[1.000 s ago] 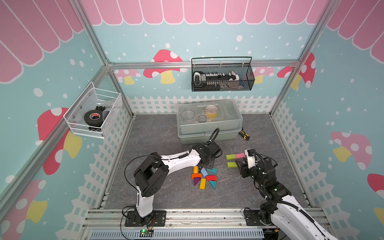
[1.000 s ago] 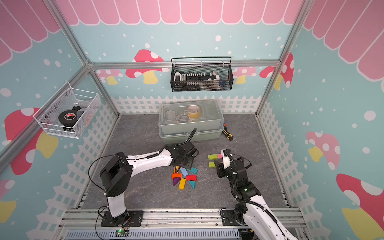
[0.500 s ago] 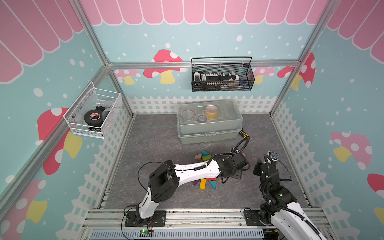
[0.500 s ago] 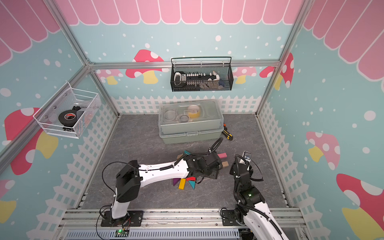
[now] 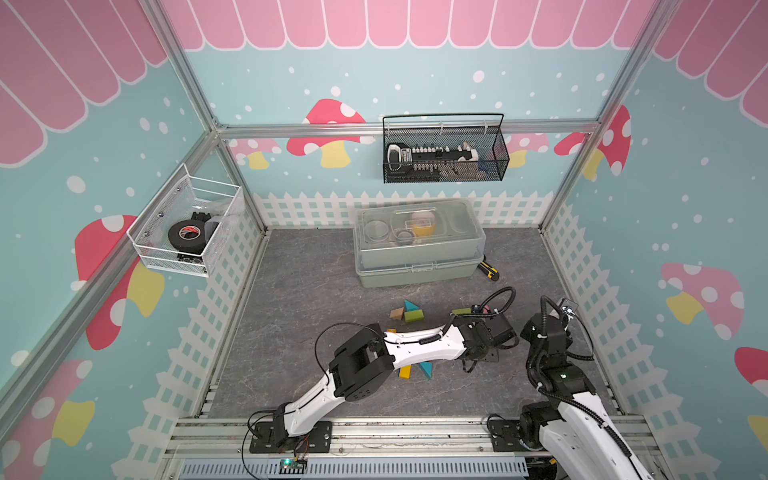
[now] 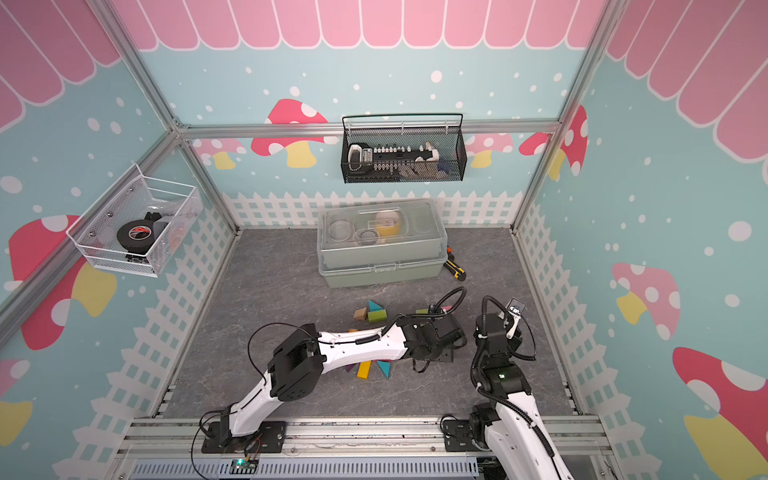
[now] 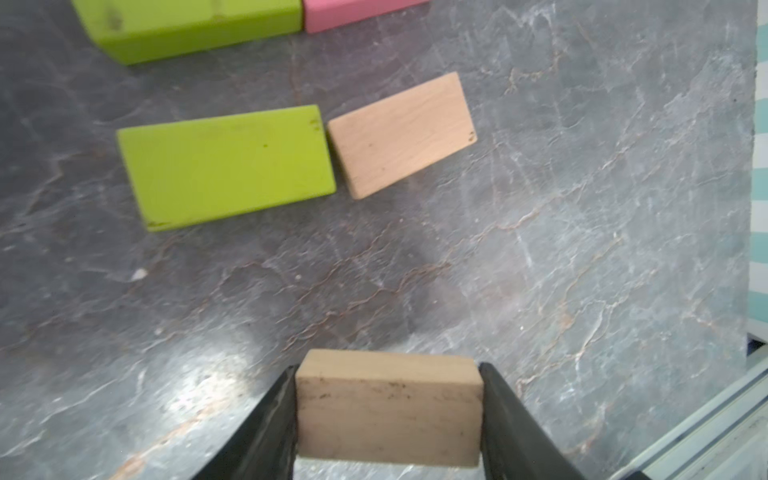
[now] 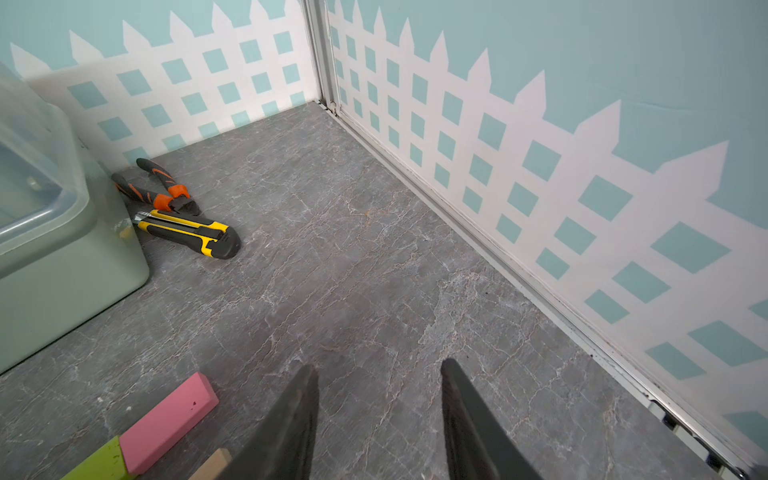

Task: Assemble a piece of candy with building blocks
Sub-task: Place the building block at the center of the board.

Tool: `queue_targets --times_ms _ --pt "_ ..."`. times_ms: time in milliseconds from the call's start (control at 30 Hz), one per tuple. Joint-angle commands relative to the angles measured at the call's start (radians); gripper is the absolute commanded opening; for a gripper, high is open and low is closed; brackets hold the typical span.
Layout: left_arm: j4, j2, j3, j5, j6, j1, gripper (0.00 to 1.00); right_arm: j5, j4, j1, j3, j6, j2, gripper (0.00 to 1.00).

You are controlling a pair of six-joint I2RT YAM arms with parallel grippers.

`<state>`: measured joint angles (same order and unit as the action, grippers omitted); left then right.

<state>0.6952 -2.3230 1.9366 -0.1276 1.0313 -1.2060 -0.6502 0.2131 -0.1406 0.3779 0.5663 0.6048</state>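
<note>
Left tool (image 7: 387, 370) clamped on a tan block (image 7: 388, 415) over the surface (image 7: 582, 208), green bar (image 7: 226, 166) and second tan block (image 7: 403, 133) side by side nearby (pink bar (image 7: 353, 14) beyond), right tool (image 8: 379, 365) at its three o'clock, jaws apart, empty, other building blocks (image 5: 413, 316) at ten o'clock.

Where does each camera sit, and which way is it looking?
Top views: overhead, looking down on the floor; both arms show.
Left wrist: on the left arm, facing down; left claw grips a tan block.
Right wrist: on the right arm, facing the far corner; right claw shows, open.
Shared: both wrists see the pink block.
</note>
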Motion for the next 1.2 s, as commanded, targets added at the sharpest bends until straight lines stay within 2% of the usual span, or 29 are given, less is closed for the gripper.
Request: queue_targets --times_ms 0,400,833,1167 --pt "0.046 -0.039 0.059 -0.025 0.046 -0.007 0.44 0.047 -0.029 0.031 0.033 0.047 0.004 0.48" --pt "0.109 -0.191 0.271 -0.065 0.029 0.002 0.47 0.124 -0.045 0.093 0.039 0.054 0.029 0.46" --pt "0.112 -0.245 0.321 -0.074 0.033 0.023 0.51 0.167 -0.062 0.113 0.027 0.06 0.056 0.45" --pt "0.11 -0.253 0.335 -0.053 0.026 0.023 0.59 0.183 -0.063 0.118 0.031 0.051 0.062 0.46"
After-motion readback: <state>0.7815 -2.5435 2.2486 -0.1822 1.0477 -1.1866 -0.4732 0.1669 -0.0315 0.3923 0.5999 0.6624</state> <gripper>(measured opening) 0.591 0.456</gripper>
